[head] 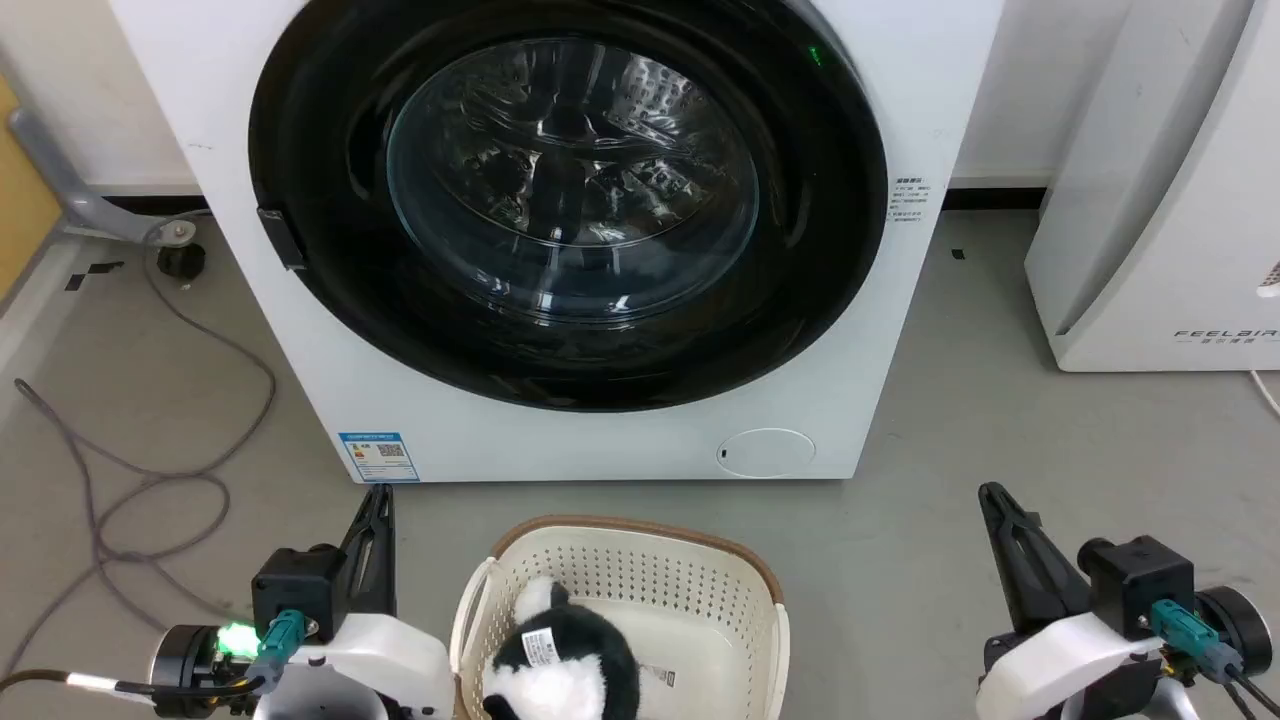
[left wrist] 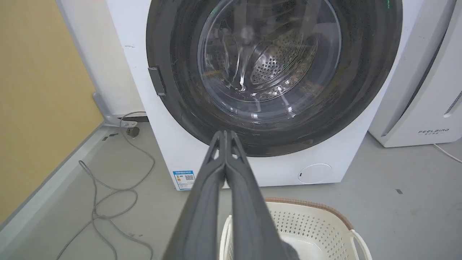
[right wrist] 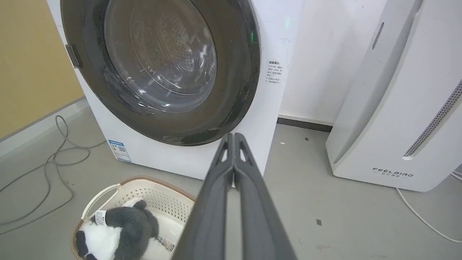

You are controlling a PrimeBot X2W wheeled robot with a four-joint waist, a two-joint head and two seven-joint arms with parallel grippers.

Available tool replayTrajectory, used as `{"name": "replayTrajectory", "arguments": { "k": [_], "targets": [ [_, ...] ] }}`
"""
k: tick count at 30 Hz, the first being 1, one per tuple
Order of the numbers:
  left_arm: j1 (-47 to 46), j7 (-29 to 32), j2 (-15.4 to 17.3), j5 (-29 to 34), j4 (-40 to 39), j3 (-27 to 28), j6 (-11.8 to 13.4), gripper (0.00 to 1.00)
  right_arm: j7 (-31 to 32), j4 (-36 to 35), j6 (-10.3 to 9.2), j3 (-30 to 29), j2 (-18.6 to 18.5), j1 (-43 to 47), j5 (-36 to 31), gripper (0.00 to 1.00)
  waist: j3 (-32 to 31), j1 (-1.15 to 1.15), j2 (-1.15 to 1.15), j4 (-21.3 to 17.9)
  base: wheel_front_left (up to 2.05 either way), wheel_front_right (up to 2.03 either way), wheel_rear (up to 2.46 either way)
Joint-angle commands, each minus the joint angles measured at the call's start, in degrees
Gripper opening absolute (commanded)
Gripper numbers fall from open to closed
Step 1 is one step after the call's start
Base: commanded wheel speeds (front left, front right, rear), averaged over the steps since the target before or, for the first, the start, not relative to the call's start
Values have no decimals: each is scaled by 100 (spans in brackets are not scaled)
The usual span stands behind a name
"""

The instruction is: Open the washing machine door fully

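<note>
The round glossy black washing machine door (head: 567, 200) sits flush on the white washing machine (head: 560, 445), left gripper (left wrist: 225, 134) and right gripper (right wrist: 234, 136) both pinched together, empty

Only word I can actually read is the FEELBIRD wordmark (right wrist: 392, 172), grey letters low on the front of the white appliance (right wrist: 397, 108) to the right of the washing machine (head: 560, 445). The smaller line under it is too tiny. The washing machine has a blue label (head: 379, 456) with a QR code at its lower left front corner, plus a small sticker (head: 910, 200) of printed lines near its right edge. Both are unreadable. In front of it, the plush toy (head: 570, 685) has a tag (head: 541, 647) with dark print that's illegible too.
</note>
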Motion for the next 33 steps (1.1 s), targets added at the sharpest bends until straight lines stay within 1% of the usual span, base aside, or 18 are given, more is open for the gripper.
{"name": "replayTrajectory", "arguments": {
  "k": [1,18,19,30,31,32,33],
  "targets": [
    [49,2,0,16,-24,-5,15,0,3,-24,5,-2,3,37,-44,0,0,0,0,0,0,0,0],
    [49,2,0,16,-24,-5,15,0,3,-24,5,-2,3,37,-44,0,0,0,0,0,0,0,0],
    [0,0,0,0,0,0,0,100,0,0,0,0,0,0,0,100,0,0,0,0,0,0,0],
    [-20,-103,11,-93,105,-62,-50,100,-72,69,0,-3,0,27,123,100,-1,0,0,-12,0,0,0],
    [-24,-115,13,-104,118,-71,-55,100,-83,78,0,-4,0,29,138,99,-1,0,0,-14,0,0,0],
    [-27,-128,15,-115,131,-79,-61,100,-94,87,0,-5,0,31,152,21,-1,0,0,-15,0,0,0],
    [-31,-140,17,-126,144,-88,-67,100,-104,97,0,-5,0,34,166,0,-1,0,0,-16,0,0,0]
  ]
}}
